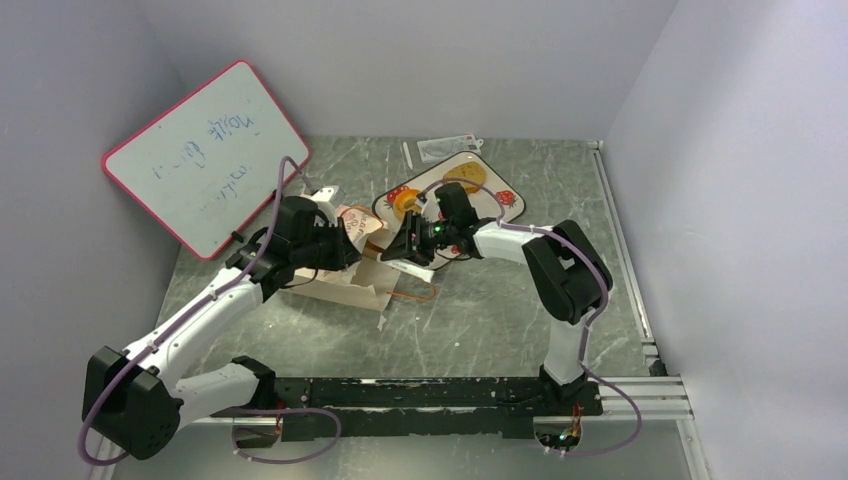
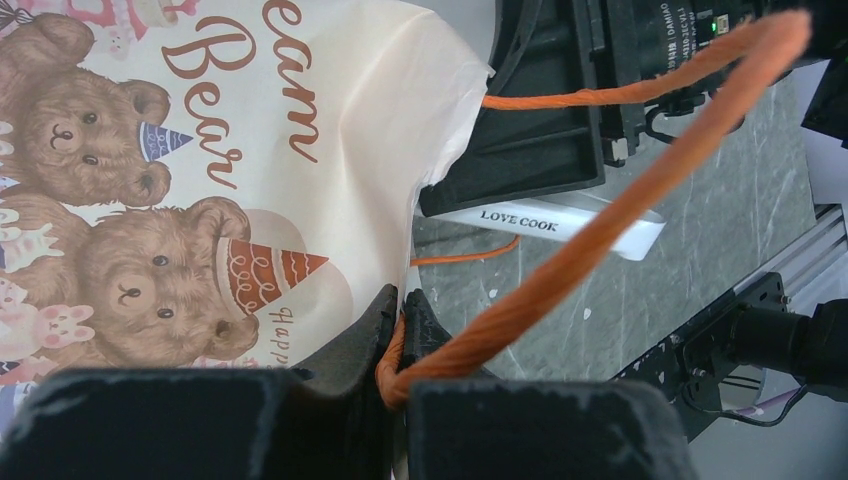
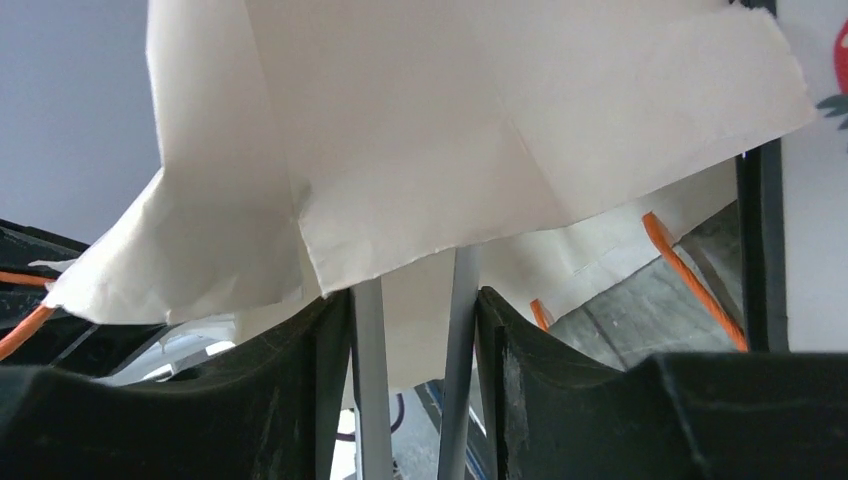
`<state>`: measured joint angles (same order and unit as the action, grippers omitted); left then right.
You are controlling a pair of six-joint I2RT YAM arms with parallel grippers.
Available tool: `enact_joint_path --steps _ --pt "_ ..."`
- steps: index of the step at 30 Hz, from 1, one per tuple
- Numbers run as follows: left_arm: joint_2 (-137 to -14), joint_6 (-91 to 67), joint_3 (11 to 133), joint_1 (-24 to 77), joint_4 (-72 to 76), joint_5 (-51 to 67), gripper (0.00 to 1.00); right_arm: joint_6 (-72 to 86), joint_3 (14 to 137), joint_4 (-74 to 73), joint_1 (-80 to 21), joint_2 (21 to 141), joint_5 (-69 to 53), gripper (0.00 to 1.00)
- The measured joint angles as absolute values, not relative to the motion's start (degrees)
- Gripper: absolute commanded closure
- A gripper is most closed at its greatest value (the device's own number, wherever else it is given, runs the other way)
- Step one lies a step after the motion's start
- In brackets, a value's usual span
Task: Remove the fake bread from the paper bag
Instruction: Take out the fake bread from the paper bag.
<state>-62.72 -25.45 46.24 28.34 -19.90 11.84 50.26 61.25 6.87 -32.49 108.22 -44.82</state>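
The paper bag [image 1: 345,282] lies on its side left of centre, its bear-print face in the left wrist view [image 2: 300,150]. My left gripper [image 1: 338,247] [image 2: 405,322] is shut on the bag's rim and its orange cord handle [image 2: 620,195]. My right gripper [image 1: 407,250] [image 3: 412,300] is at the bag's mouth, closing on grey metal tongs [image 3: 367,380] whose white "LOVE COOK" handle [image 2: 540,222] shows in the left wrist view. The bag's cream paper [image 3: 450,120] hangs just over the tong arms. A golden bun [image 1: 405,203] and an orange doughnut [image 1: 464,180] lie on the tray. Bread inside the bag is hidden.
The strawberry-print tray [image 1: 484,207] sits behind the right gripper. A pink-framed whiteboard [image 1: 205,155] leans on the left wall. A clear packet [image 1: 448,148] lies at the back. A metal rail [image 1: 622,240] runs along the right, and another [image 1: 440,395] along the front.
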Motion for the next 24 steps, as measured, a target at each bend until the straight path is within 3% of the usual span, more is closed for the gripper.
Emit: enact_joint_path --steps 4,8,24 --pt "-62.85 -25.45 46.24 28.34 -19.90 11.86 0.93 50.72 61.49 7.31 -32.88 109.34 -45.67 0.83" --pt "-62.63 -25.56 46.24 28.34 -19.90 11.73 0.93 50.61 61.49 6.76 -32.99 109.45 -45.63 1.00" --pt "-57.63 -32.47 45.67 28.34 -19.70 1.23 0.93 45.98 52.90 -4.43 -28.75 91.29 -43.97 1.00"
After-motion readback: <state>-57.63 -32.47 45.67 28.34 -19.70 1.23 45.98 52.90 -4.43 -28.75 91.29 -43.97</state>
